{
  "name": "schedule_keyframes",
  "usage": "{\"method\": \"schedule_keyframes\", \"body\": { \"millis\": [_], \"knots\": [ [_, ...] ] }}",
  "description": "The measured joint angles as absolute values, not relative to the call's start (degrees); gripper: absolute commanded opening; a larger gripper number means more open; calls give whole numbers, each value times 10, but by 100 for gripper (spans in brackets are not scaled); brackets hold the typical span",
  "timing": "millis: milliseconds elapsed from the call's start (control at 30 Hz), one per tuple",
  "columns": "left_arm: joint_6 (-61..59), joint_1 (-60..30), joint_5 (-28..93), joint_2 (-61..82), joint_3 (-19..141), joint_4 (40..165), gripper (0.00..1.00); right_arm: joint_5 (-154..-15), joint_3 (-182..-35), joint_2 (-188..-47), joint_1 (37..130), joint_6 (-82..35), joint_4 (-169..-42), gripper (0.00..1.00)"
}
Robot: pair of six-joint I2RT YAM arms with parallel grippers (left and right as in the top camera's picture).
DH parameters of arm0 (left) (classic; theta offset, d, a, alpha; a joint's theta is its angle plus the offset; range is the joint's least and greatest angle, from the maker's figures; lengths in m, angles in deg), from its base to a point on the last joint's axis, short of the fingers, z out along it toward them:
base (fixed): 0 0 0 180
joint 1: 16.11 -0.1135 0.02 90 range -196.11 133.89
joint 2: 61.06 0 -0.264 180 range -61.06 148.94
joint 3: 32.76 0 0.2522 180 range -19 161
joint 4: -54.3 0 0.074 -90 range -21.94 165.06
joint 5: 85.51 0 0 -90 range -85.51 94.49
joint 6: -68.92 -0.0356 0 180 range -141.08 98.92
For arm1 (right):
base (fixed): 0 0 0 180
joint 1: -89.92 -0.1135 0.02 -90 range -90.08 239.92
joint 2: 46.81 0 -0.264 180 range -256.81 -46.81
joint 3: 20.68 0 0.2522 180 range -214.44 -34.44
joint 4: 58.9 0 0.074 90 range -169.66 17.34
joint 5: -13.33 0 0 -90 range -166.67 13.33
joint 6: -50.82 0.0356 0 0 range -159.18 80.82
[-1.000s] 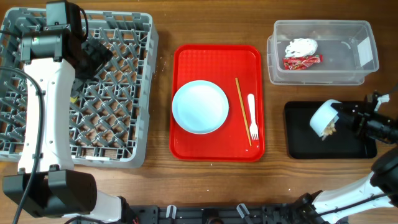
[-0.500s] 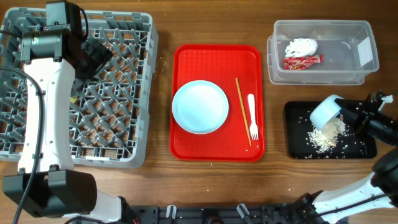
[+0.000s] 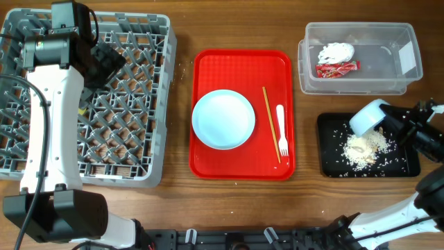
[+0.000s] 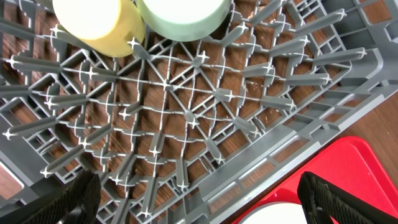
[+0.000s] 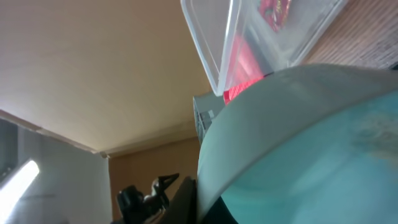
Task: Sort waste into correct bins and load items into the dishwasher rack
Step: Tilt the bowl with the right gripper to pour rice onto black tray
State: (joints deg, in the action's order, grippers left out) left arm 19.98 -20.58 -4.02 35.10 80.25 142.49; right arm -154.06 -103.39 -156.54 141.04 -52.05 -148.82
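1. The left gripper [image 4: 199, 190] hung over the dishwasher rack [image 3: 142, 149]. Its fingers [image 4: 74, 199] were spread wide and released, with only grey pegs between them and nothing touched.
2. The right gripper [image 3: 386, 122] was clenched on the rim of the pale blue bowl [image 3: 366, 118]. It held the bowl tipped steeply over the black tray [image 3: 326, 167]. In the right wrist view that bowl [image 5: 298, 143] filled the lower right of the picture, so we could not see the fingers themselves there.
3. The food scraps [image 3: 364, 147] lay heaped on the black tray right under the tilted bowl, with loose grains scattered around the heap.
4. Behind the black tray stood the clear tub [image 3: 361, 89]. The white napkin [image 3: 335, 52] and the red snack wrapper [image 3: 338, 68] lay inside it, just beside each other.
5. The wrapper carried pale print on red, too small for us to read. A whitish label [image 3: 411, 61] sat at the tub's right end (we could make out no words on it).
6. On the red serving tray [image 3: 208, 167] lay the pale blue plate [image 3: 223, 119]. To its right were the chopsticks [image 3: 270, 125] and then the white fork [image 3: 281, 132], the two lying near each other and roughly parallel.
7. In the left wrist view, the yellow cup [image 4: 93, 18] and the light green bowl [image 4: 183, 15] sat in the rack, just beside each other.
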Motion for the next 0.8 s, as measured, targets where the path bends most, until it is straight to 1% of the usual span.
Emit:
{"method": "schedule_keyframes", "body": {
  "millis": [100, 300, 367, 400, 433, 500, 600, 667, 767, 800],
  "knots": [
    [200, -206, -40, 351, 802, 1425, 100, -1557, -1035, -1566, 1411, -534, -1567, 4],
    [200, -206, -40, 351, 802, 1425, 100, -1565, -1035, -1566, 1411, -533, -1600, 4],
    [200, -206, -40, 351, 802, 1425, 100, -1564, -1035, -1566, 1411, -539, -1631, 4],
    [200, -206, -40, 351, 802, 1425, 100, -1566, -1034, -1566, 1412, -543, -1611, 4],
    [200, -206, -40, 351, 803, 1425, 100, -1568, -1033, -1566, 1414, -532, -1559, 4],
    [200, -206, -40, 351, 802, 1425, 100, -1565, -1032, -1567, 1421, -491, -1493, 4],
    [200, -206, -40, 351, 802, 1425, 100, -1589, -1032, -1568, 1430, -504, -1512, 4],
    [200, -206, -40, 351, 802, 1425, 100, -1588, -1033, -1568, 1431, -493, -1460, 4],
    [200, -206, -40, 351, 802, 1424, 100, -1596, -1032, -1569, 1433, -519, -1527, 4],
    [200, -206, -40, 351, 802, 1425, 100, -1602, -1032, -1569, 1433, -531, -1529, 4]
  ]
}}
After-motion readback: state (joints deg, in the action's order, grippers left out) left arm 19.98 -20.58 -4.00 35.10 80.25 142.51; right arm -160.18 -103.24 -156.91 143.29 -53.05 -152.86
